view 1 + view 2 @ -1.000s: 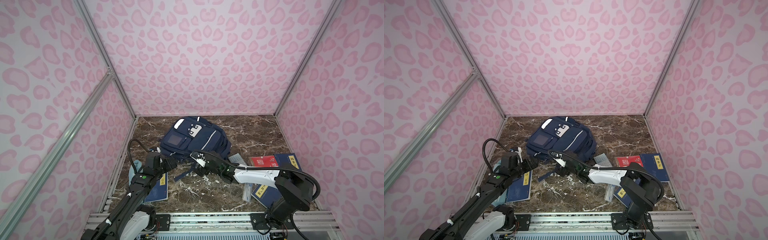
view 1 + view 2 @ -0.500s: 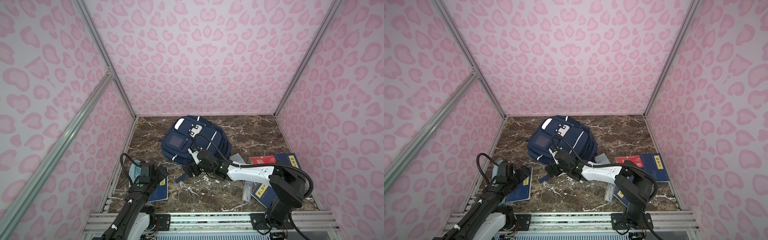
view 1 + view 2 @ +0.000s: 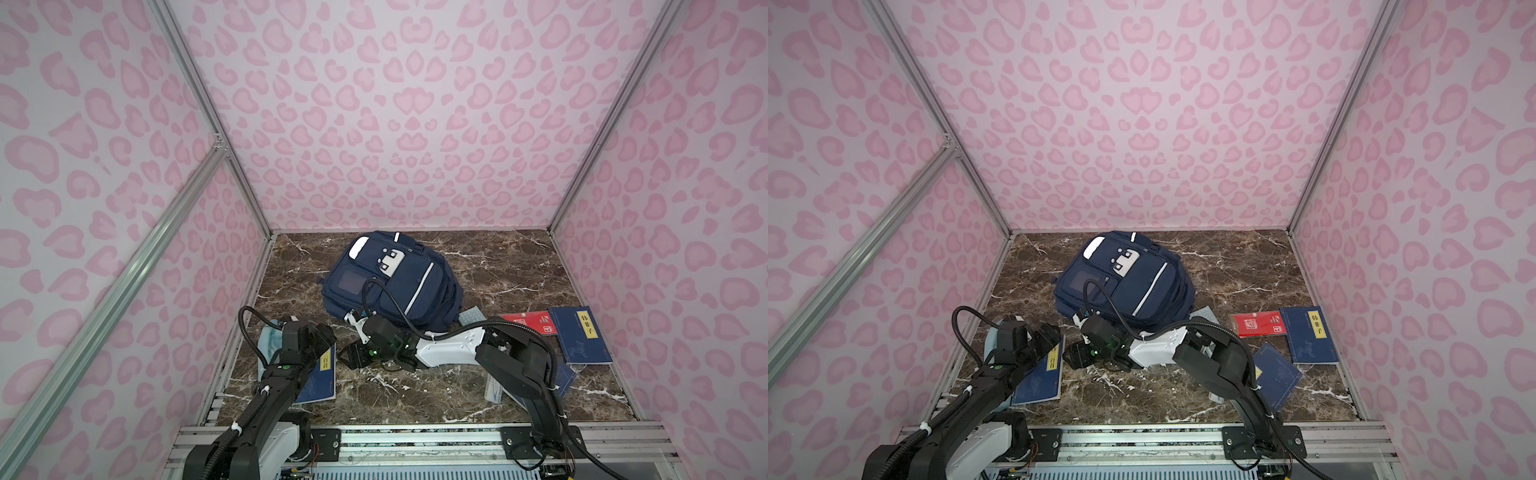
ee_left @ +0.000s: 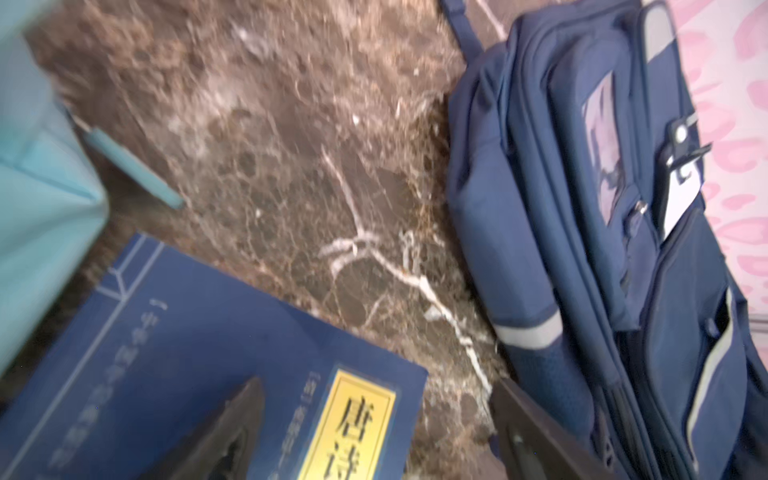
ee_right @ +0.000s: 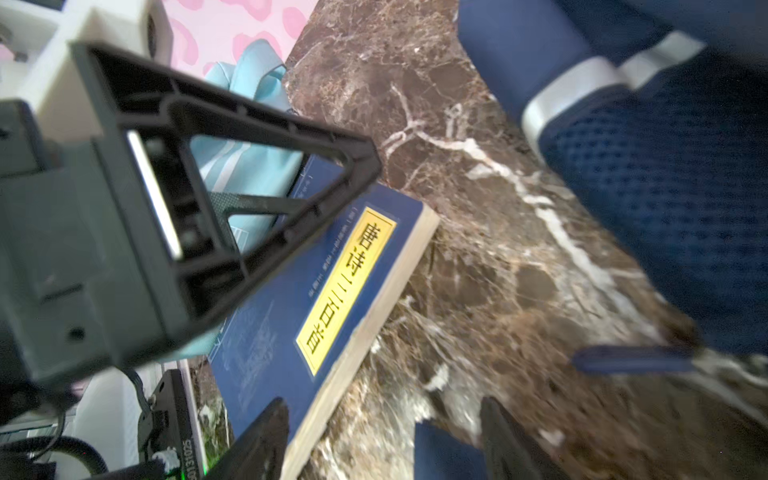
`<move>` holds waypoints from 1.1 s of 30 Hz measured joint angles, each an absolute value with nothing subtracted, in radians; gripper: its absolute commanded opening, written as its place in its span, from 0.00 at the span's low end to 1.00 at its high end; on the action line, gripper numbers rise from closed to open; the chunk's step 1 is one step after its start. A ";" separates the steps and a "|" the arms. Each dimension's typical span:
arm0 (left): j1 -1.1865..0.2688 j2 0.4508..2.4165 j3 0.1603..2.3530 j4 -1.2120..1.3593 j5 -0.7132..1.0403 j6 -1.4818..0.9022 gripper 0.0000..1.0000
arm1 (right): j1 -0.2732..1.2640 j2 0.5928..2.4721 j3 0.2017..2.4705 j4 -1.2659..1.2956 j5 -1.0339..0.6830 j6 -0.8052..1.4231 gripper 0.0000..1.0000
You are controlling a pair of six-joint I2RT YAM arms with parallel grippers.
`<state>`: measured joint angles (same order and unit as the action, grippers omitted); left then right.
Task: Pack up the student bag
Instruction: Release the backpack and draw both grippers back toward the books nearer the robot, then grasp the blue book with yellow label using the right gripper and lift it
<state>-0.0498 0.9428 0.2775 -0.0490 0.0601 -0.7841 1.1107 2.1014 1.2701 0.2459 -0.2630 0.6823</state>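
The student bag [image 3: 390, 282], a navy backpack with white stripes, lies at the back middle of the marble floor in both top views [image 3: 1125, 282]. A navy book with a yellow label [image 3: 322, 378] lies at the front left. My left gripper [image 3: 322, 340] hangs open over the book's far corner. In the left wrist view its fingers [image 4: 232, 432] straddle the labelled corner of the book [image 4: 208, 332]. My right gripper [image 3: 349, 357] reaches leftward, open, low between the bag and the book. A loose blue strap end [image 5: 440, 453] lies between its fingers [image 5: 262, 440].
A teal pouch [image 3: 268, 345] sits against the left wall beside the book. A red booklet [image 3: 528, 322], two more navy books [image 3: 579, 334] [image 3: 563, 378] and a small grey pad [image 3: 471, 316] lie at the right. Pink walls close in three sides.
My right gripper has drawn back from the bag's front edge, leftward and toward the front, to the book. The left gripper pulled back from near the bag and now sits over the book.
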 measured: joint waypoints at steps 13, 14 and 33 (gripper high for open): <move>-0.028 0.997 0.432 -0.338 -0.163 -0.724 0.90 | 1.105 2.245 1.421 0.234 -0.308 0.703 0.59; -0.026 1.026 0.432 -0.342 -0.173 -0.725 0.90 | 1.103 2.249 1.421 0.242 -0.318 0.703 0.60; -0.036 1.059 0.357 -0.219 -0.151 -0.801 0.78 | 1.064 2.281 1.440 0.264 -0.421 0.690 0.44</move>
